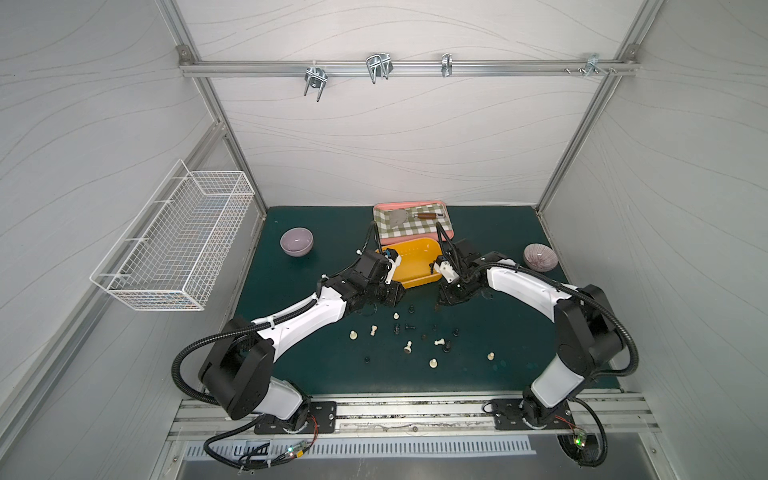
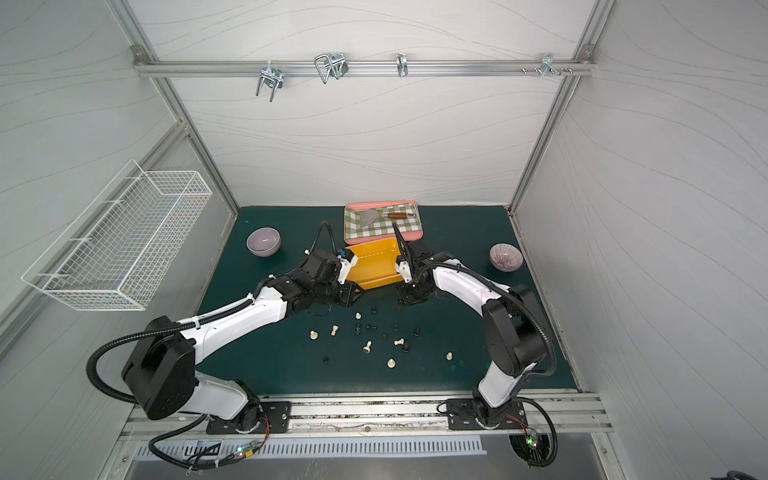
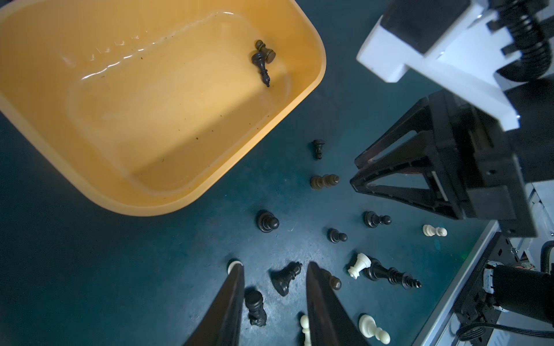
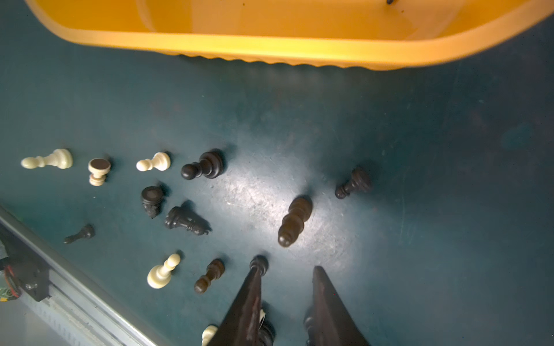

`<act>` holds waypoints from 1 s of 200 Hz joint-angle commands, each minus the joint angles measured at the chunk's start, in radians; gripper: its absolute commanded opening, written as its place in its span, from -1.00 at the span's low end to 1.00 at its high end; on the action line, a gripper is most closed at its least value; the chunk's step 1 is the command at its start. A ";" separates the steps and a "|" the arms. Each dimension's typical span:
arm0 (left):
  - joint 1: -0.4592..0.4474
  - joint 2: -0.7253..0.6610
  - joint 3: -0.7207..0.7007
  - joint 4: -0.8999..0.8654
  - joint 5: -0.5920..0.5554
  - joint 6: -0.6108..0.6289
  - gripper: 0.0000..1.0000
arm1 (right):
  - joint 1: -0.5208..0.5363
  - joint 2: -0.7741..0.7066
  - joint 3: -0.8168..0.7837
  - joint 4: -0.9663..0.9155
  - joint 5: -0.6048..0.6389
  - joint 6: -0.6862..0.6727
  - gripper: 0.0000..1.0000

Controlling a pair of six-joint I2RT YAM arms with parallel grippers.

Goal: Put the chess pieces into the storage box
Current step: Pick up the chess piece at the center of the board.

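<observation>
The yellow-orange storage box (image 1: 415, 266) (image 2: 374, 270) sits on the green mat between my two wrists. Two dark pieces (image 3: 263, 60) lie inside the storage box (image 3: 150, 119). Several black and cream chess pieces (image 1: 408, 347) (image 2: 366, 347) are scattered on the mat in front of it. My left gripper (image 3: 274, 269) (image 1: 388, 299) hovers open over the pieces, with a fallen black piece (image 3: 286, 277) on the mat below its gap. My right gripper (image 4: 287, 269) (image 1: 449, 297) is open and empty. A brown piece (image 4: 295, 221) lies just beyond its tips, below the storage box's rim (image 4: 269, 45).
A pink tray (image 1: 446, 232) with a green checked cloth and a spatula stands right behind the box. A lilac bowl (image 1: 296, 241) sits at the back left and a striped bowl (image 1: 539, 257) at the right. A white wire basket (image 1: 174, 245) hangs on the left wall.
</observation>
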 commanded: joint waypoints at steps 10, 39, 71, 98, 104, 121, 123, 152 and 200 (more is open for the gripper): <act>-0.005 -0.028 -0.012 0.028 -0.013 -0.013 -0.28 | 0.017 0.046 0.033 -0.015 0.021 -0.028 -0.36; -0.004 -0.025 -0.018 0.031 -0.008 -0.024 -0.27 | 0.022 0.075 0.048 -0.007 -0.005 -0.028 -0.36; -0.005 -0.022 -0.023 0.035 0.001 -0.027 -0.27 | 0.033 0.105 0.065 -0.017 0.012 -0.031 -0.38; -0.004 -0.027 -0.026 0.036 -0.003 -0.023 -0.27 | 0.034 0.118 0.063 -0.019 0.020 -0.034 -0.40; -0.004 -0.027 -0.026 0.036 -0.004 -0.022 -0.27 | 0.034 0.119 0.064 -0.019 0.022 -0.034 -0.41; -0.004 -0.025 -0.027 0.037 -0.004 -0.024 -0.27 | 0.035 0.124 0.064 -0.019 0.030 -0.034 -0.45; -0.004 -0.025 -0.027 0.036 -0.005 -0.024 -0.27 | 0.036 0.124 0.063 -0.019 0.031 -0.034 -0.46; -0.005 -0.023 -0.025 0.037 -0.001 -0.024 -0.27 | 0.036 0.131 0.064 -0.019 0.042 -0.034 -0.53; -0.005 -0.020 -0.020 0.035 0.001 -0.021 -0.27 | 0.036 0.135 0.062 -0.014 0.036 -0.028 -0.70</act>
